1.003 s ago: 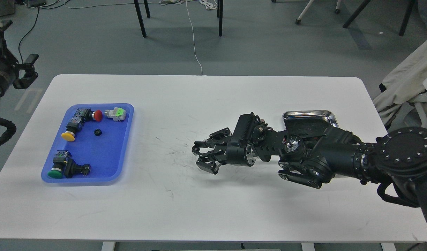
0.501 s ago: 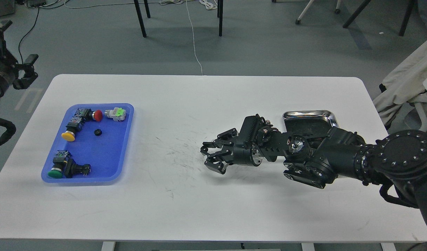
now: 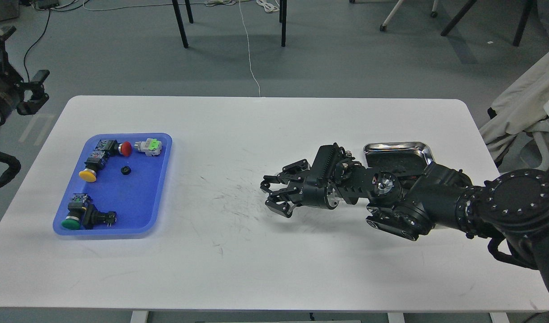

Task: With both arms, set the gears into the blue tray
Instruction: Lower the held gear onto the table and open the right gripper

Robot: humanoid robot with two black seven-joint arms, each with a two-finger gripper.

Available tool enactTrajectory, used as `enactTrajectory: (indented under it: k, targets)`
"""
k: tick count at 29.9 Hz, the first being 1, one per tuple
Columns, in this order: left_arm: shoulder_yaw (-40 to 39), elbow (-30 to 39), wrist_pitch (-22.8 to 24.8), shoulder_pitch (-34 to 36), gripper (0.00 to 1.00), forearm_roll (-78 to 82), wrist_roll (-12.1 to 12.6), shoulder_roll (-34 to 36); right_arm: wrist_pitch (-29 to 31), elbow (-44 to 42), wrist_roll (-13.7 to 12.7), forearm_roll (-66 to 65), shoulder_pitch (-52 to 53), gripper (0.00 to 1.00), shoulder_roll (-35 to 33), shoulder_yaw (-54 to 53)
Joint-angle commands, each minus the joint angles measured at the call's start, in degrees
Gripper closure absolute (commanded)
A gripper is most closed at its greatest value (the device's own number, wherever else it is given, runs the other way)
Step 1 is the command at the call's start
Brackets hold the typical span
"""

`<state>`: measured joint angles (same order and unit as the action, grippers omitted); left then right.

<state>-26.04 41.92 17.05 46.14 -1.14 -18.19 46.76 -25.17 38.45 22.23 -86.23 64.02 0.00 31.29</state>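
Observation:
The blue tray lies at the table's left side. One gear, a tiny black toothed wheel, rests on the tray floor near its middle, among the push-button switches. My right gripper hovers low over the scuffed middle of the table, pointing left, far to the right of the tray. It is open, and I see nothing between its fingers. My left gripper hangs off the table's far-left corner over the floor, open and empty, well behind the tray.
Push-button switches with red, yellow and green caps share the blue tray. A shiny steel tray sits at the right, partly covered by my right arm. Chair legs and cables stand beyond the table.
My right gripper has drawn back to the right, toward the steel tray. The left gripper and the things in the blue tray have barely moved.

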Motion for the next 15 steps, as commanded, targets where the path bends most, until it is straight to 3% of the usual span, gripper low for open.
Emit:
enactTrajectory:
  k: [1, 10, 15]
  targets:
    - [0.0, 0.0, 0.0, -0.1, 0.02, 0.0, 0.0, 0.1, -0.6, 0.7, 0.0, 0.1, -0.1, 0.99, 0.0, -1.0]
    - [-0.1, 0.0, 0.0, -0.1, 0.02, 0.0, 0.0, 0.2, -2.8, 3.6, 0.3, 0.0, -1.4, 0.99, 0.0, -1.4]
    - [-0.1, 0.0, 0.1, -0.1, 0.02, 0.0, 0.0, 0.8, -2.8, 5.0, 1.8, -0.1, -1.7, 0.99, 0.0, -1.3]
